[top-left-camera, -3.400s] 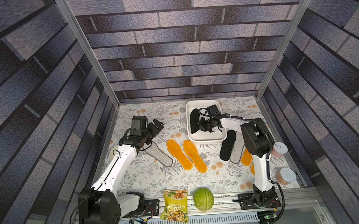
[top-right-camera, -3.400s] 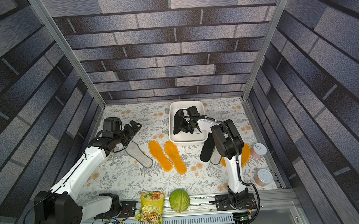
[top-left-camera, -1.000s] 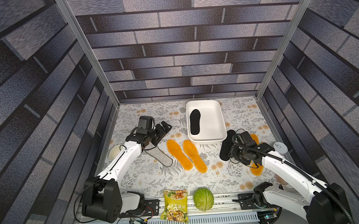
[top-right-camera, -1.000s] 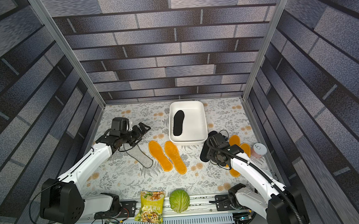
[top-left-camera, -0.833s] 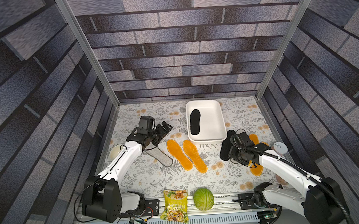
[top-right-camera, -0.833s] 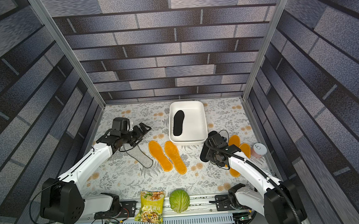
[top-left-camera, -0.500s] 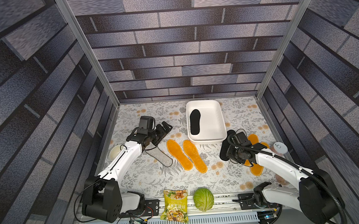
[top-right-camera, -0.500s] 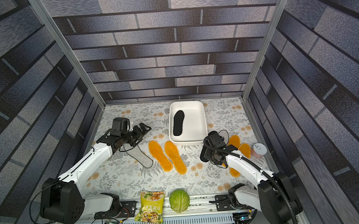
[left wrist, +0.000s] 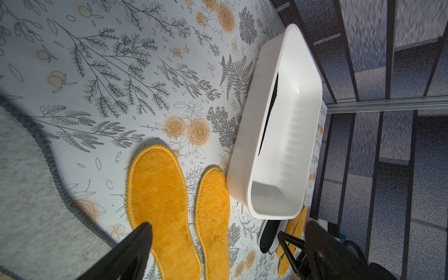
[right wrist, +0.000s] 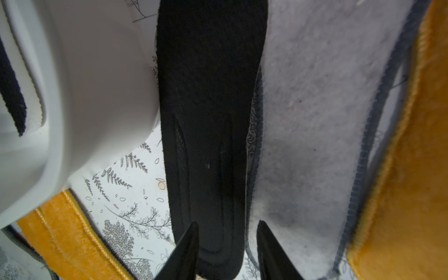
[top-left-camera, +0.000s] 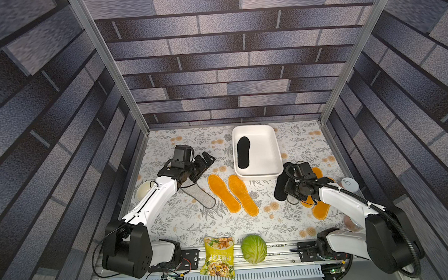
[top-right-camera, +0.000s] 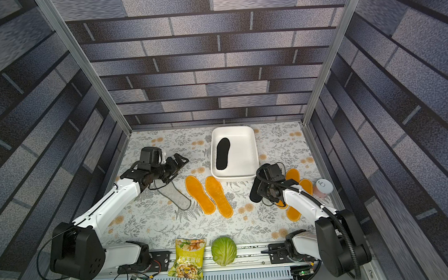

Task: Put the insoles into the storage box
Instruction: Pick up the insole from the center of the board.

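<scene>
The white storage box [top-left-camera: 254,128] [top-right-camera: 239,130] holds one black insole [top-left-camera: 244,155] [top-right-camera: 223,153]. A second black insole [top-left-camera: 279,186] [right wrist: 208,97] lies on the mat just right of the box's near corner, beside a grey insole [right wrist: 315,121]. My right gripper [top-left-camera: 285,195] [right wrist: 226,232] is down over the black insole's heel, jaws partly apart, one fingertip on the black insole and one over the grey. Two orange insoles [top-left-camera: 222,192] [left wrist: 157,189] lie mid-table, and two more [top-left-camera: 320,209] lie under my right arm. My left gripper [top-left-camera: 208,157] [left wrist: 228,225] hovers open and empty near another grey insole [top-left-camera: 202,198].
A cream bowl [top-left-camera: 143,191] sits by the left wall. A snack bag [top-left-camera: 219,255] and a cabbage [top-left-camera: 253,248] rest at the front rail. Two lidded cups [top-left-camera: 349,185] stand along the right wall. Brick-patterned panels close in three sides.
My right gripper left the first black insole in the box, came back to the second black insole on the mat, and its jaws have opened wider. The left arm has stayed still this last second.
</scene>
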`<act>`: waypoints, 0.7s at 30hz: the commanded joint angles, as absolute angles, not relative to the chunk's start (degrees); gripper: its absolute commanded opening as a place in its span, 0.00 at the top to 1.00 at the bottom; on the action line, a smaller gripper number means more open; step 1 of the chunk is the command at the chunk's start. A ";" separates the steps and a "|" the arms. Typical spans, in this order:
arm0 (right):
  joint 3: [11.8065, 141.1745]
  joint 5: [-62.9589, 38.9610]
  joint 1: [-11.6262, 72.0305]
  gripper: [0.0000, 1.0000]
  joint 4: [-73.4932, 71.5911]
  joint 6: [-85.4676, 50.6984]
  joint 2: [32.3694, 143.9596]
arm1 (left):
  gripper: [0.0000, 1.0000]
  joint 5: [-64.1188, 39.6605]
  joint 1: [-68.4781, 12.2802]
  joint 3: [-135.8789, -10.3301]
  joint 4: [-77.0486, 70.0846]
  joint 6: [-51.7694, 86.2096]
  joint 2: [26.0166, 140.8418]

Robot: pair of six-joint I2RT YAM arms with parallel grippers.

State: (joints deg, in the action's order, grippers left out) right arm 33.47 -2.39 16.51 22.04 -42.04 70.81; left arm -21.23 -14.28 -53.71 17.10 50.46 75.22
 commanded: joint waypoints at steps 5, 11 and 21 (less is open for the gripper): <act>35.47 -6.57 14.28 0.61 19.09 -36.64 74.79 | 0.00 -21.72 -14.59 -54.05 17.91 50.67 75.93; 36.89 -7.20 13.60 0.62 18.44 -34.85 76.77 | 0.00 -21.63 -14.46 -53.90 18.11 50.71 75.72; 35.68 -7.22 12.22 0.63 16.55 -35.06 77.43 | 0.00 -21.67 -14.44 -54.38 18.09 50.61 76.28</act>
